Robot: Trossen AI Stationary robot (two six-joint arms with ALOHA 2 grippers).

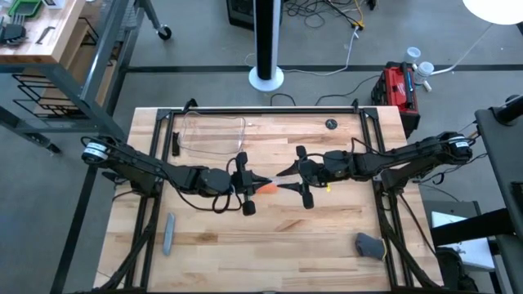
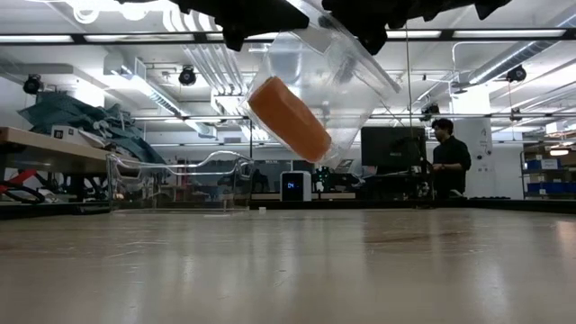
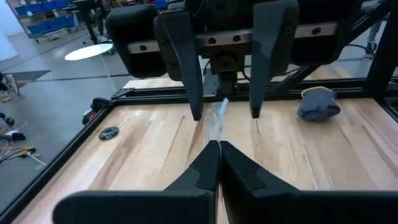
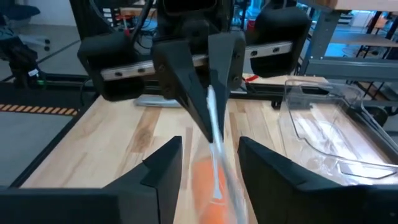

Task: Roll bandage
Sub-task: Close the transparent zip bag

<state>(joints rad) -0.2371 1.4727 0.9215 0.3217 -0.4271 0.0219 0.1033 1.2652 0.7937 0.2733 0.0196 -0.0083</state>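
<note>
At centre frame in the high view, the left gripper pinches the clear wrap shut while the right gripper stands spread, so the bandage roll hangs above the table, probably for unwrapping.

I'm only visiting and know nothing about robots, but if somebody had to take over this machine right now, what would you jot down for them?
Left claw: shut on the clear plastic wrap, at mid-table.
Right claw: open, facing the left one, its fingers either side of the wrap.
The bandage: an orange roll inside the wrap, hanging above the table between both claws.
Elsewhere: a clear tray at the far left, a grey bar at the near left.
Done: package lifted.
Left: the roll is not yet out of its wrap.
</note>
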